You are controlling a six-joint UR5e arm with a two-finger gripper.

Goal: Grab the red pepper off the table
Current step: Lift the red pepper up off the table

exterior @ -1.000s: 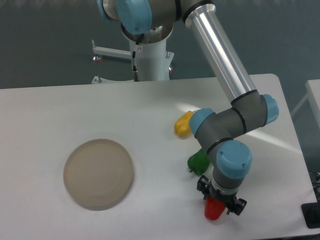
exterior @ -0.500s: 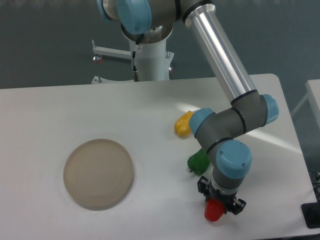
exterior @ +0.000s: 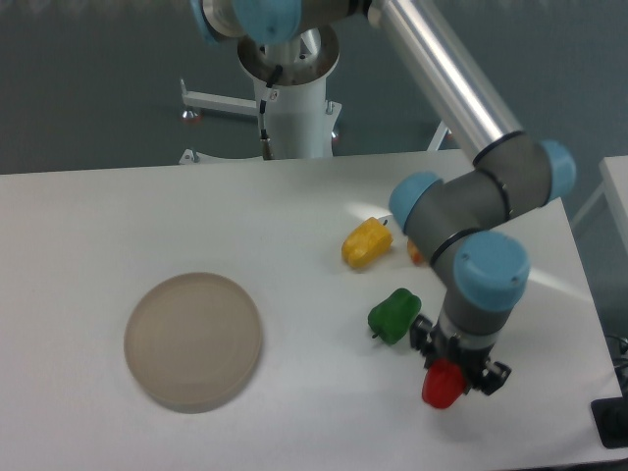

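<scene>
The red pepper [exterior: 443, 385] is glossy and hangs between the fingers of my gripper [exterior: 457, 371], near the front right of the white table [exterior: 294, 226]. The gripper points straight down and is shut on the pepper's upper part, so the stem is hidden. The pepper appears lifted a little above the tabletop. The green pepper [exterior: 393, 315] lies just left of the gripper. The yellow pepper [exterior: 364, 242] lies farther back.
A round beige disc [exterior: 193, 340] lies on the left part of the table. A small orange object [exterior: 415, 254] peeks out behind my arm's wrist. The robot base [exterior: 294, 113] stands behind the table's far edge. The table's right edge is close to the gripper.
The gripper has moved right and up with the red pepper in it. The arm now uncovers the whole green and yellow peppers.
</scene>
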